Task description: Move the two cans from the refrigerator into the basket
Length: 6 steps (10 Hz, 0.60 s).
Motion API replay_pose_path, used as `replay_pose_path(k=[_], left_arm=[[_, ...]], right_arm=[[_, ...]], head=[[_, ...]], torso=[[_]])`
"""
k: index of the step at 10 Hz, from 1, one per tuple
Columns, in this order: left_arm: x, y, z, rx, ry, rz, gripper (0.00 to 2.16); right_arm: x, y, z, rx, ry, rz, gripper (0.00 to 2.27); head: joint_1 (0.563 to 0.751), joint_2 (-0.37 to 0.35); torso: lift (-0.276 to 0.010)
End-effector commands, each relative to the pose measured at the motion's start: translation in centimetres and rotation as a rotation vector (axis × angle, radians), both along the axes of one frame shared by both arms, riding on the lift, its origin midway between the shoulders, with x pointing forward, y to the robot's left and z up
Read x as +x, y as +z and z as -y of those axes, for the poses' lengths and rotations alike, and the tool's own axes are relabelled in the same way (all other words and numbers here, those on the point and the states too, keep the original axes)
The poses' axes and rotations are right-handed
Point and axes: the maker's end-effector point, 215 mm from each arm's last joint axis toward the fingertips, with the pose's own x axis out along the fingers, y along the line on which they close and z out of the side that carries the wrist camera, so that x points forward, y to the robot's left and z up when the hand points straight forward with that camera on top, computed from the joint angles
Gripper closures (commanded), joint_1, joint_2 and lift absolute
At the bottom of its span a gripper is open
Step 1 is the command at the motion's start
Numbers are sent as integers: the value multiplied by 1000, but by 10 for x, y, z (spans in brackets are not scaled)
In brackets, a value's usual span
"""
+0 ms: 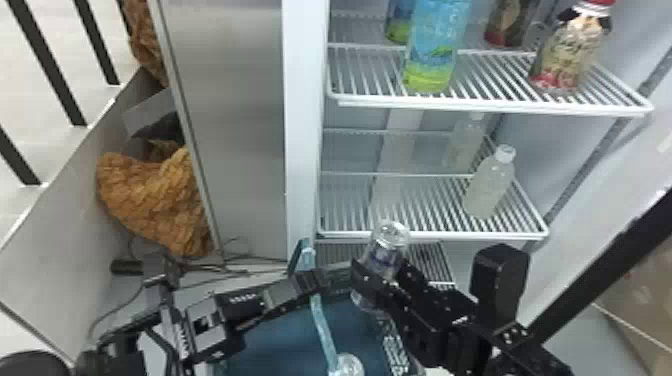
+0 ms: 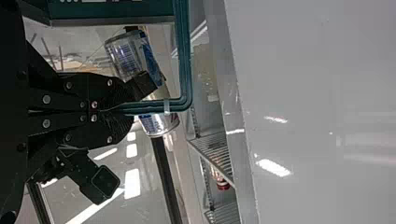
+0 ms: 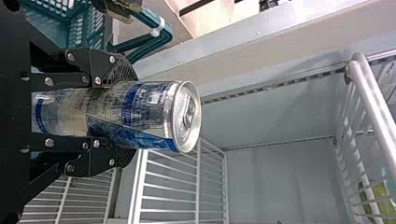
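Okay, so my right gripper (image 3: 125, 116) is clamped around the can (image 3: 154, 109) near the basket (image 1: 280, 340), while my left gripper (image 2: 126, 108) pinches its handle (image 2: 185, 60). I'd brace that side, lower the can gently well inside, and only then let go.

In the head view, the light is bright and soft. In the left wrist view, white glare spots lie on the smooth panel (image 2: 303, 84). In the right wrist view, the can (image 3: 149, 105) shines, and the refrigerator wall (image 3: 261, 121) carries a faint shadow.

Basket (image 1: 280, 345) cut off (head view).
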Motion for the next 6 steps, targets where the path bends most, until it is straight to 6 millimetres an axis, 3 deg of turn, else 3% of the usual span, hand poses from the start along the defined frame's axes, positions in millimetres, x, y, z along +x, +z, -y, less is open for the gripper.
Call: replay_pose_path(k=[1, 3, 6], left_arm=[[-1, -1, 1, -2, -2, -2, 1210], [-1, -1, 1, -2, -2, -2, 1210], [-3, -2, 1, -2, -2, -7, 1210]], right_arm=[[-2, -14, 6, -5, 2, -25, 524], [-6, -14, 22, -6, -24, -20, 84], [-9, 8, 65, 20, -108, 115, 127]], head=[[695, -100], [695, -112], [695, -153]], torso=[[-219], [-219], [-219]])
